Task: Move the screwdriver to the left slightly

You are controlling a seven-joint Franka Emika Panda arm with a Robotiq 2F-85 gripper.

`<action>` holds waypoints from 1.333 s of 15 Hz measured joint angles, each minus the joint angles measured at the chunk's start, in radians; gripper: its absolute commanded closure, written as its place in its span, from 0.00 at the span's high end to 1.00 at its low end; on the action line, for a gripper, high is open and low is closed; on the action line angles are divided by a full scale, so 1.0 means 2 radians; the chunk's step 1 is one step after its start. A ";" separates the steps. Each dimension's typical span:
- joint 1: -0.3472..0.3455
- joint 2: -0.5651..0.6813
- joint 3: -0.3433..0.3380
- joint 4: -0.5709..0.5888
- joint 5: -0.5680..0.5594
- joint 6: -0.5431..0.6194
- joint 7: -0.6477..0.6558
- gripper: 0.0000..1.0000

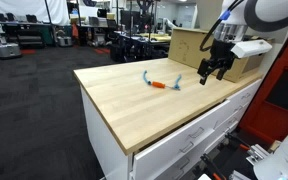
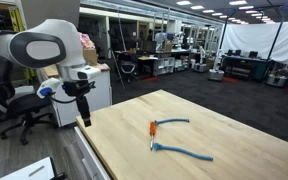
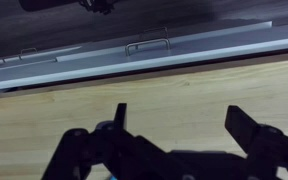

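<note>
While the gripper (image 1: 212, 72) hangs over the table (image 1: 124, 100) edge with its jaws apart and empty, the screwdriver (image 1: 160, 87) lies on the table at its nine o'clock in an exterior view, well apart.

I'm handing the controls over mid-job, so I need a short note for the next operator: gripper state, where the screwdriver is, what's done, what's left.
Gripper: open and empty, hanging near the table edge, well apart from the screwdriver.
Screwdriver: lying flat on the wooden tabletop between two light-blue plastic pieces, untouched.
Done: nothing that shows; no grasp made yet.
Left: bring the gripper over the screwdriver, come down, close on it, shift it slightly left, release. Probably best to avoid nudging the blue pieces.
</note>
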 measured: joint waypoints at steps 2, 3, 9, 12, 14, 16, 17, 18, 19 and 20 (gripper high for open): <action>0.000 0.000 0.000 0.000 0.000 0.000 0.000 1.00; 0.000 0.000 0.000 0.000 0.000 0.000 0.000 1.00; 0.000 0.011 -0.002 0.004 -0.016 0.011 -0.013 1.00; -0.001 0.054 -0.008 0.020 -0.044 0.047 -0.037 1.00; -0.001 0.094 -0.016 0.038 -0.056 0.072 -0.060 1.00; 0.000 0.138 -0.029 0.064 -0.060 0.084 -0.099 1.00; 0.000 0.158 -0.037 0.080 -0.062 0.084 -0.123 1.00; 0.001 0.177 -0.045 0.096 -0.063 0.083 -0.149 1.00; 0.001 0.194 -0.053 0.113 -0.066 0.082 -0.176 1.00; 0.001 0.209 -0.060 0.130 -0.070 0.081 -0.203 1.00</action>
